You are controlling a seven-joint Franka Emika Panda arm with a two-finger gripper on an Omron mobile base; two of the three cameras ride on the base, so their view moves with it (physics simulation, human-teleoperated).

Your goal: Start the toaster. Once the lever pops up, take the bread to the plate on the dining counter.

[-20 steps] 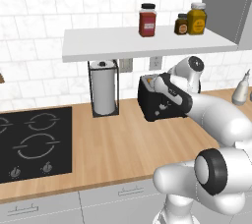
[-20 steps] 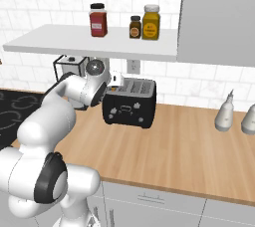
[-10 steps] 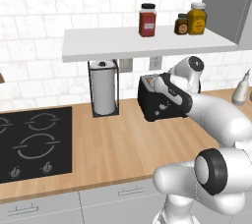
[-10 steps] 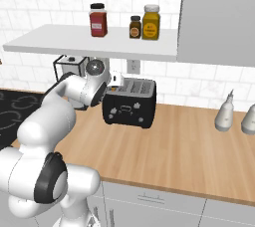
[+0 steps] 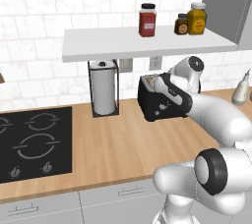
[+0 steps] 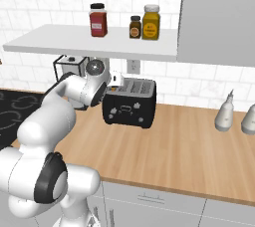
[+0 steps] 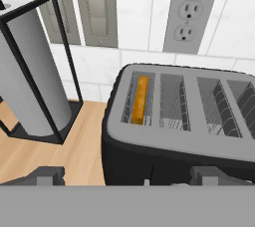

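The black toaster [image 5: 158, 105] [image 6: 130, 104] stands on the wooden counter against the tiled wall, under a white shelf. In the hand view its slotted grey top [image 7: 199, 116] lies just ahead, and the tan bread [image 7: 141, 99] sits low in the leftmost slot. My gripper [image 7: 128, 177] hangs at the toaster's left end, a little above its top edge. It is open, the two fingertips [image 7: 48, 175] wide apart and nothing between them. In the base views the hand [image 5: 166, 86] [image 6: 112, 84] hovers by that same end. The plate and the dining counter are out of view.
A paper towel roll in a black wire frame [image 5: 103, 93] [image 7: 31, 84] stands just left of the toaster. A black hob [image 5: 32, 139] lies further left. Jars [image 5: 147, 20] sit on the shelf [image 5: 147, 42] overhead. Two bottles [image 6: 225, 112] stand to the right.
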